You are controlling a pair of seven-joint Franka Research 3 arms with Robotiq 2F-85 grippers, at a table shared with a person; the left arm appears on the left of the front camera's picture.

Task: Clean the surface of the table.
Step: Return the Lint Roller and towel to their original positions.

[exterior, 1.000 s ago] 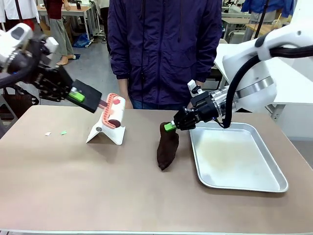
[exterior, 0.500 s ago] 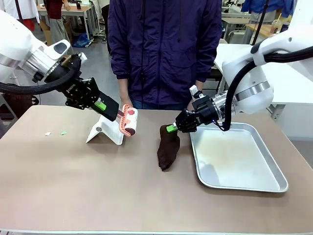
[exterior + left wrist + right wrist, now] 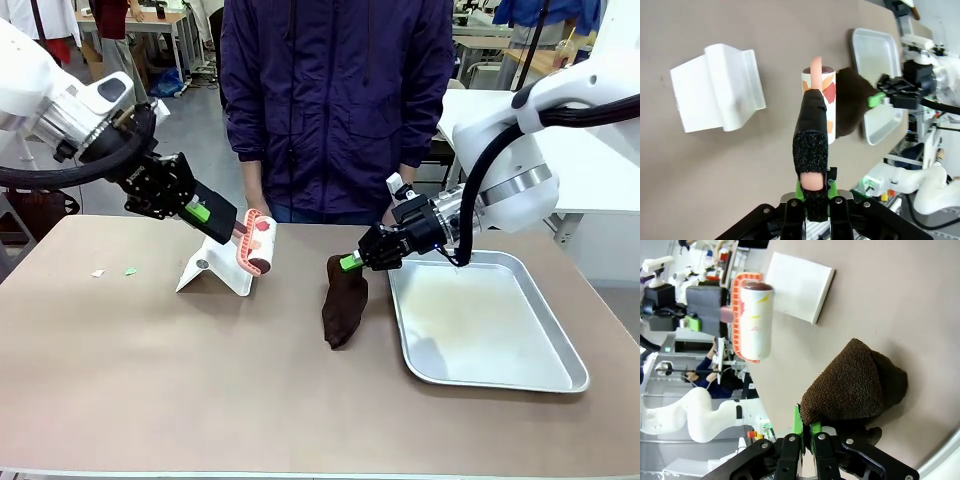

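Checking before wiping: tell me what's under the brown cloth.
The brown cloth hangs from the right gripper, its lower end on the bare table. What its folds cover is hidden.

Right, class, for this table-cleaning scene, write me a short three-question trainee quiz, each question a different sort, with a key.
1. True or false: the right gripper is shut on the brown cloth.
2. What does the left gripper hold? A) a lint roller B) a sponge C) a spray bottle
3. Fill in: the metal tray lies on the table beside the cloth, on the robot's ____ side.

Key: 1 true; 2 A, the lint roller, held by its handle above the white stand; 3 right.
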